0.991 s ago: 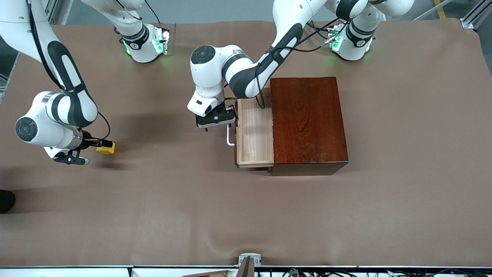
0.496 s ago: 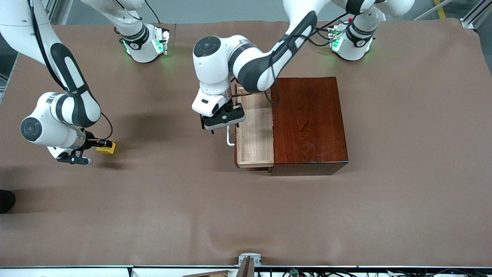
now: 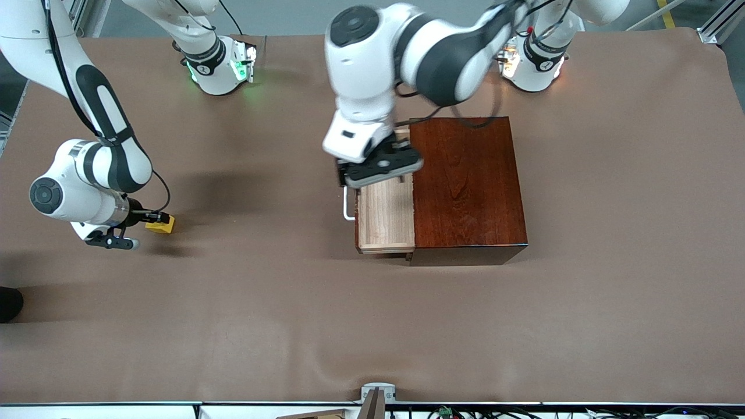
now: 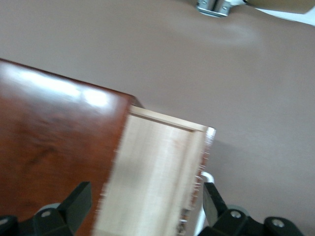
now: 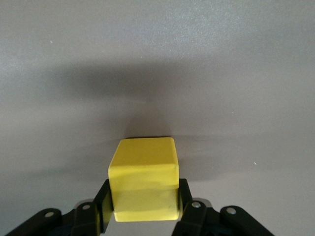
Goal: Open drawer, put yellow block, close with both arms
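high front overview, wrist cameras close, drawer [image 3: 385,215] shared

Left arm's black two-finger gripper [image 3: 379,167] has lifted off the white U-shaped bar handle [image 3: 347,203] and swung up over the pulled-out pale wood drawer tray [image 3: 386,216], toward the glossy mahogany box [image 3: 465,180]; jaws spread. Right arm's black gripper [image 3: 156,219] has clamped on the small yellow cube [image 3: 161,224].

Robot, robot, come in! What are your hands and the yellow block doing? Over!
Right gripper shut on yellow block, low at the table. Left gripper open, over the open drawer. Nothing between block and drawer.
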